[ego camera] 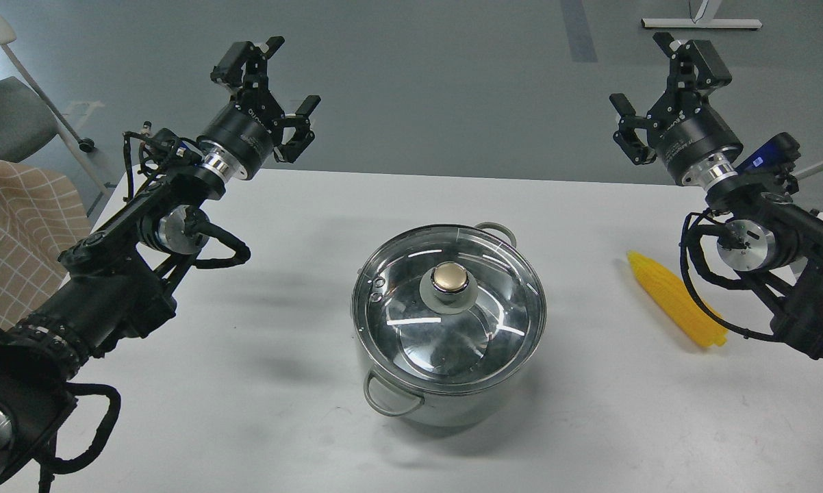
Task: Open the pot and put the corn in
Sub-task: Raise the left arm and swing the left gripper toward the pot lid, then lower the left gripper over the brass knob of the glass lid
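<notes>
Grey floor behind a white table [247, 356]; head view only. Pot [452, 400] sits mid-table, glass lid [500, 301] seated on it, gold knob [450, 276] centred. Corn [665, 296] lies on the table well right of the pot, partly behind the right arm's cable. Left gripper [269, 85] and right gripper [665, 85] both raised over the far edge, jaws spread wide, nothing held. Risks, as judged: the small smooth knob could slip from the fingers and the lid fall; the tapered cob may roll when pinched; the cable could snag it. Count: one pot, one lid, one corn, two grippers.
</notes>
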Controlling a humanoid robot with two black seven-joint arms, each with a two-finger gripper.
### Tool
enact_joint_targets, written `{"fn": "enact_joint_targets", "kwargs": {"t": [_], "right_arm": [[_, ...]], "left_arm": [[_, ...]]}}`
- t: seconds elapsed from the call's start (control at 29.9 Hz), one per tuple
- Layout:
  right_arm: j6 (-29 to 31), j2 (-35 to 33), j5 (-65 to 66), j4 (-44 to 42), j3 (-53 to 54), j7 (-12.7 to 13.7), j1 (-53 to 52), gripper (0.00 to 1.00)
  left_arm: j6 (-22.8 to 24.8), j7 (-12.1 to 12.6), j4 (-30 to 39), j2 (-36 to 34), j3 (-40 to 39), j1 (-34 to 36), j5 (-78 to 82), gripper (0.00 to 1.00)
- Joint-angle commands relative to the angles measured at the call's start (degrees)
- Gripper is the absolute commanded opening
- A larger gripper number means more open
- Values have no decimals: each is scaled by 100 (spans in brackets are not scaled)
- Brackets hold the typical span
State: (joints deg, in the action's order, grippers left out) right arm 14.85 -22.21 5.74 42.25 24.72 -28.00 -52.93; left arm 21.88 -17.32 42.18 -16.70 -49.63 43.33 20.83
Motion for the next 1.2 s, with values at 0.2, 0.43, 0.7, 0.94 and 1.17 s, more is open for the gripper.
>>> {"fn": "enact_joint_targets", "kwargs": {"t": [0.2,0.43,0.7,0.94,1.17], "right_arm": [[-79,24,-3,11,-2,0,-7,100],[-114,-20,-3,47,-11,0,-7,100],[-123,-108,50,29,-20,0,2,100],[-193,-468,59,38,-55,0,90,100],[-193,-688,59,55,-28,0,406,100]], "left_arm": [[-26,-8,124,-35,-3,-53,9,98],[-34,-35,387,-88,32,-71,97,98],[-34,-140,1475,-974,58,105,1923,97],[-350,-158,3374,-1784,23,96,3944,97],[-825,-667,4737,-1978,111,-53,7239,97]]}}
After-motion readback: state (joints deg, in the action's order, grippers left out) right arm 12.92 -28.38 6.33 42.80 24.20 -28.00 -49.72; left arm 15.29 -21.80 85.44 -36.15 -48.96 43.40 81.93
